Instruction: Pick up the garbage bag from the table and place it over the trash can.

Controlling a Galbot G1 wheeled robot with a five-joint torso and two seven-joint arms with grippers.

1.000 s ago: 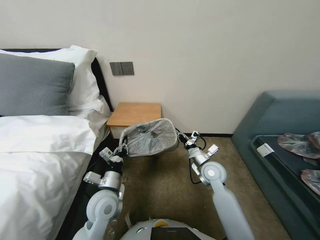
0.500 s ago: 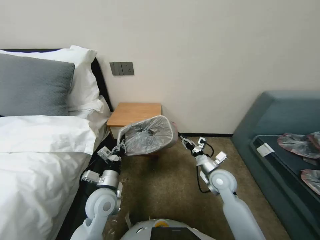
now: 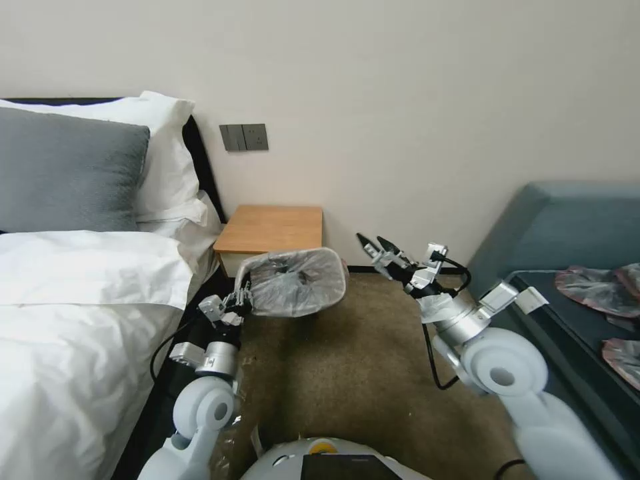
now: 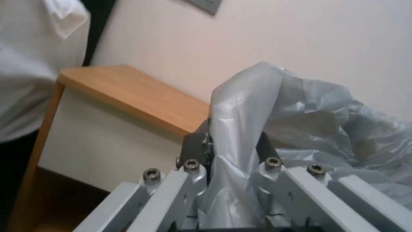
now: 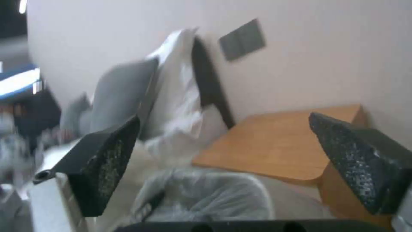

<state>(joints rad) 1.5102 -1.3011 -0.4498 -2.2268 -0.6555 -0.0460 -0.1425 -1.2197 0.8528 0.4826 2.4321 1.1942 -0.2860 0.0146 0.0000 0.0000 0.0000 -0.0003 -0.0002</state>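
**Bag seated over bin; left pincer holds the rim, right pincer free**

The thin, glossy, translucent grey plastic garbage bag (image 3: 297, 280) lies draped over and into the small cream-beige plastic trash can (image 3: 339, 288), which hangs from the left gripper above the brown carpet (image 3: 347, 373) just in front of the boxy nightstand table with the orange-brown wood top (image 3: 273, 227). Little of the bin wall shows past the film. The table top is bare; the bag is off it.

Left gripper (image 3: 241, 298): at the bin's left edge, beside the bed (image 3: 80, 307). In the left wrist view its jaws are clenched on a fold of the bag's film, which rises between the fingers (image 4: 195, 145) and spreads toward the bin mouth.

Right gripper (image 3: 377, 248): raised well apart from the bin on its right side, released, jaws spread wide and holding nothing. The right wrist view looks between the two dark pads (image 5: 109, 158) down at the lined bin and the table behind.

Step in hand, as I judge it: finishing the fit on the left side. To do it well, the held fold should be carried outward and down past the bin lip before letting go, so the film hooks over the edge and does not slide back inside. The pull wants to be gentle, since the film is thin and the light bin could tip or swing.

Containers: the bin holds the bag's crumpled lining, sagging inward; I see nothing else in it.
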